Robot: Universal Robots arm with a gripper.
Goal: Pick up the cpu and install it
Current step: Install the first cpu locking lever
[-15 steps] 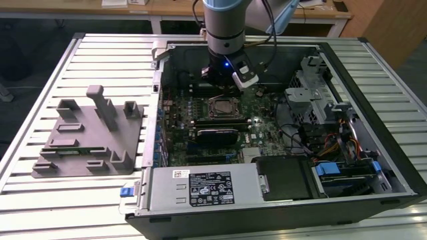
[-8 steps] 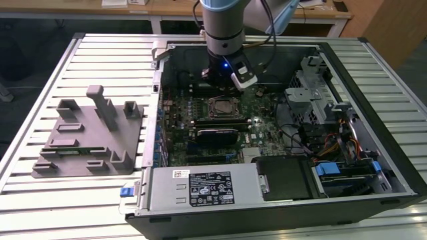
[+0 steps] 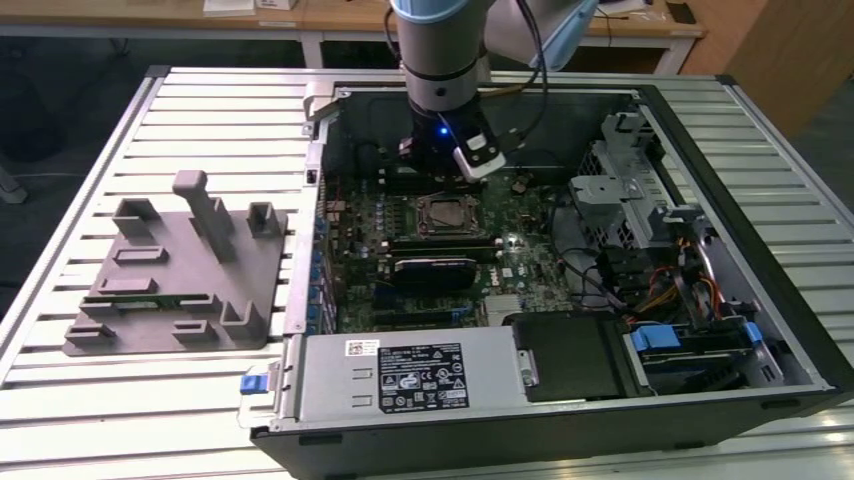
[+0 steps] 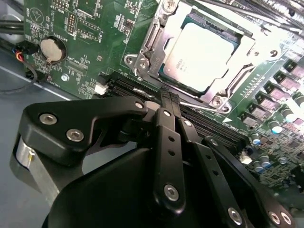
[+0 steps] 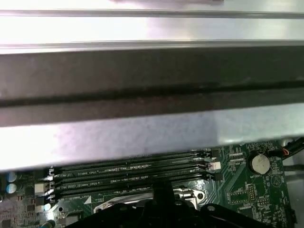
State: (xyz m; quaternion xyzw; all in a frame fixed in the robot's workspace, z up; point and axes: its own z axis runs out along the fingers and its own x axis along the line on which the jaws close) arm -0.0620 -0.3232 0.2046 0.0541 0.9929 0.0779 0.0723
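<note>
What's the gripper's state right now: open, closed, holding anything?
Gripper: closed, holding nothing, over the motherboard's memory slots beside the socket; the cpu already sits in the socket.

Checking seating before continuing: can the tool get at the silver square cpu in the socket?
Probably yes: the silver square cpu lies uncovered in the metal-framed socket, with the tool close beside it.

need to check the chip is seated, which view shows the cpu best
The second wrist view is best: the cpu lies flat in its socket, silver top plate plain, just past the claw. In the exterior view the cpu is a small square on the motherboard. The first wrist view catches the socket's metal frame at most.
</note>
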